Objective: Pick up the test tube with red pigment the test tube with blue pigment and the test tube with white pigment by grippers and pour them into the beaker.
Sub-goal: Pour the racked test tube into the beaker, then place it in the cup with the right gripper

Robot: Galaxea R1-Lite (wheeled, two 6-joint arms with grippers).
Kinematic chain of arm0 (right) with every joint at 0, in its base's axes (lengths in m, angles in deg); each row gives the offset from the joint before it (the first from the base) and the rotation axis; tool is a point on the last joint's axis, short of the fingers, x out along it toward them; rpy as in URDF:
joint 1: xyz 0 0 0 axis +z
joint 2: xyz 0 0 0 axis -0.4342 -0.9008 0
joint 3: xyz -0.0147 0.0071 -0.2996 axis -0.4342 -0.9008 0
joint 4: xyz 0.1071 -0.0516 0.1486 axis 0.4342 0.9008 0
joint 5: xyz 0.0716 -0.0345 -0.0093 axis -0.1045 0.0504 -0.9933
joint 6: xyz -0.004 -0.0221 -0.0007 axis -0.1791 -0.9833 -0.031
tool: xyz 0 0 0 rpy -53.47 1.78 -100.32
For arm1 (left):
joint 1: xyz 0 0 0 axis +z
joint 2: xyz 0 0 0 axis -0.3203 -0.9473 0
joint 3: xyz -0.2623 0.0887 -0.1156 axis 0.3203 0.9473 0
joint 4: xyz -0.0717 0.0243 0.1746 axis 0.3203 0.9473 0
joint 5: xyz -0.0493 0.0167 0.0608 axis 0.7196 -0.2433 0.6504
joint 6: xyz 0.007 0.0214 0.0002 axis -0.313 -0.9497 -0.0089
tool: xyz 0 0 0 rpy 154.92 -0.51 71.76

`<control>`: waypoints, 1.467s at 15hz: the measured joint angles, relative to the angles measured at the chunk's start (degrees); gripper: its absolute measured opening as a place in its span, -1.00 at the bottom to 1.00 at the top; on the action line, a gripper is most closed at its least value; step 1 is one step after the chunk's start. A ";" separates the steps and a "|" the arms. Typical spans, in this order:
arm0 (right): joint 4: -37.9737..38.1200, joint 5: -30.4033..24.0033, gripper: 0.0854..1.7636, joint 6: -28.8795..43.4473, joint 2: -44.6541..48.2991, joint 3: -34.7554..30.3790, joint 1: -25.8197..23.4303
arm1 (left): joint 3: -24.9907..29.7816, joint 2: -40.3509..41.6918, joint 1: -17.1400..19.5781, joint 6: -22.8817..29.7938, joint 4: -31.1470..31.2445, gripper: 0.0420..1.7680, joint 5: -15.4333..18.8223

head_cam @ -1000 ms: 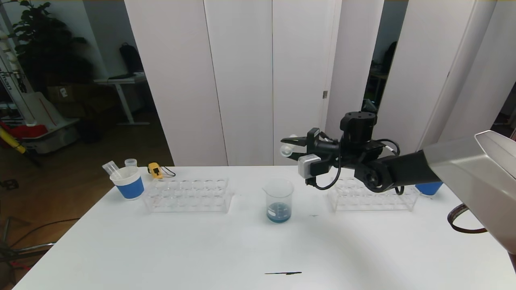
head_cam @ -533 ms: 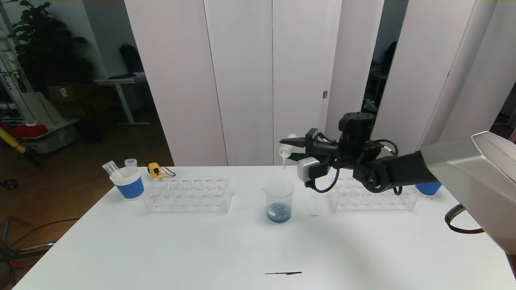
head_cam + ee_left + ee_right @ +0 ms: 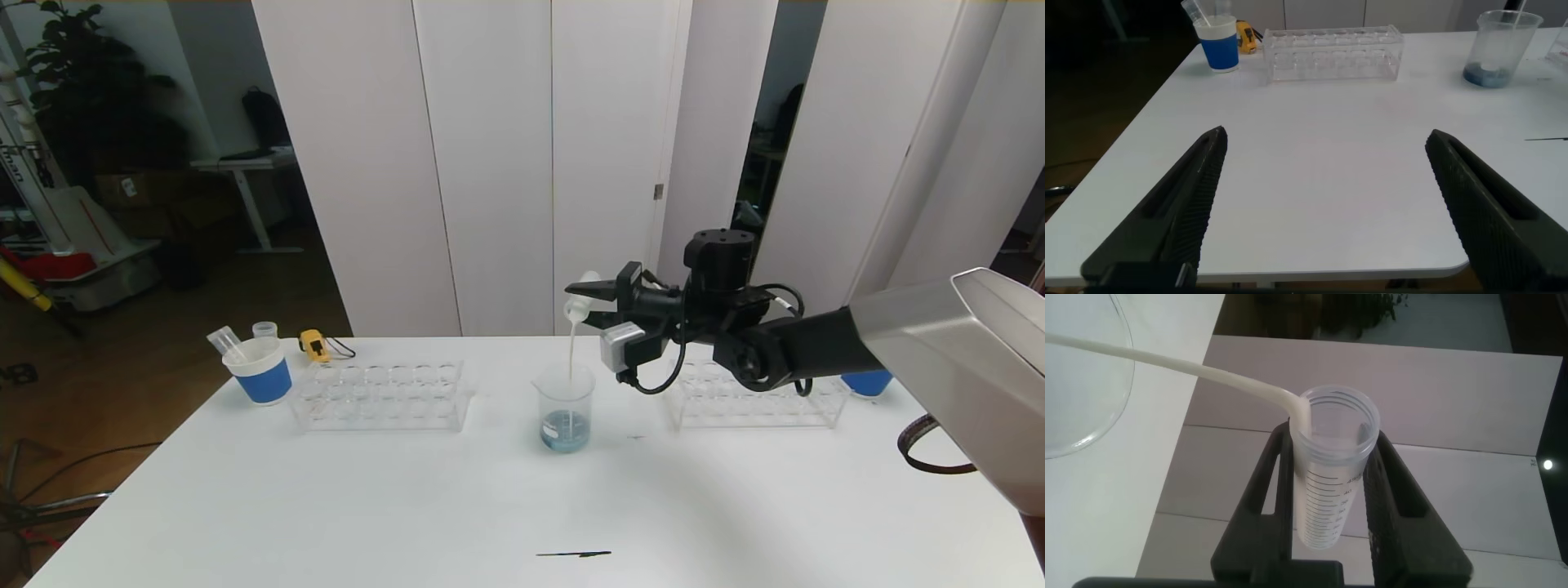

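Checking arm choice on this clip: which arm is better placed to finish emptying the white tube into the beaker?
Right. The right gripper is shut on the test tube with white pigment, tipped above the beaker, a white stream already falling in. The left gripper hangs open over bare table, far off.

On the table (image 3: 408, 506), the beaker (image 3: 564, 406) stands mid-way between two racks: left rack (image 3: 380, 396) and right rack (image 3: 755, 400). A cup (image 3: 260, 369) sits left of the left rack (another cup (image 3: 867, 380) far right). The test tube with white pigment (image 3: 580, 302) hangs tilted above the beaker.
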 joint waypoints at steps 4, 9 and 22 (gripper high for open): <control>0.05 0.32 -0.41 -1.18 -0.17 0.66 0.11 | 0.00 0.00 0.00 0.00 0.00 0.96 0.00; 0.69 0.55 -0.41 -6.25 -0.48 1.71 0.11 | 0.00 0.00 0.00 0.00 0.00 0.96 0.00; 2.18 1.69 -0.41 -13.53 -0.46 3.64 0.32 | 0.00 0.00 0.00 0.00 0.00 0.96 0.00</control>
